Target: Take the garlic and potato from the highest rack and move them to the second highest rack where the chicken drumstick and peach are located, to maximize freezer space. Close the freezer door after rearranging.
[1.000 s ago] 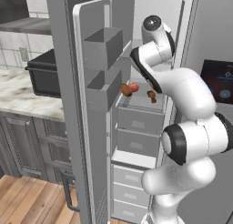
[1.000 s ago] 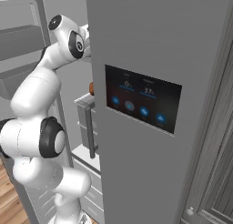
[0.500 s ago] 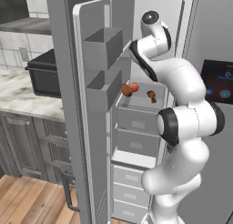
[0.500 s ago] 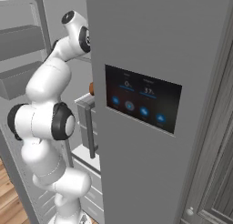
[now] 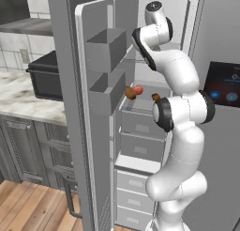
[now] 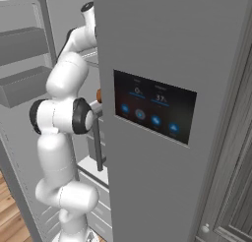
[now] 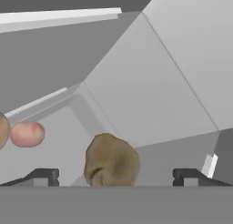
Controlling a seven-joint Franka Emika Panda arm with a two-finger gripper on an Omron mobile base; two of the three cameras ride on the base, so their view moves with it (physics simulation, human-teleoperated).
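Note:
A lumpy brown potato lies on a grey rack just ahead of my gripper. The gripper is open, its fingertips spread wide to either side of the potato and not touching it. To the potato's left are the pink peach and, at the frame edge, a brown piece that I take for the chicken drumstick. In the left base view the peach, drumstick and potato sit on one rack. My arm reaches high into the freezer above them.
The freezer door stands open to the left, with two bins on its inside. Drawers fill the freezer below the racks. A black microwave sits on the marble counter. The neighbouring door with a display panel is on the right.
My arm has stretched upward, lifting the hand higher inside the freezer. The peach, drumstick and brown potato stay where they were on their rack.

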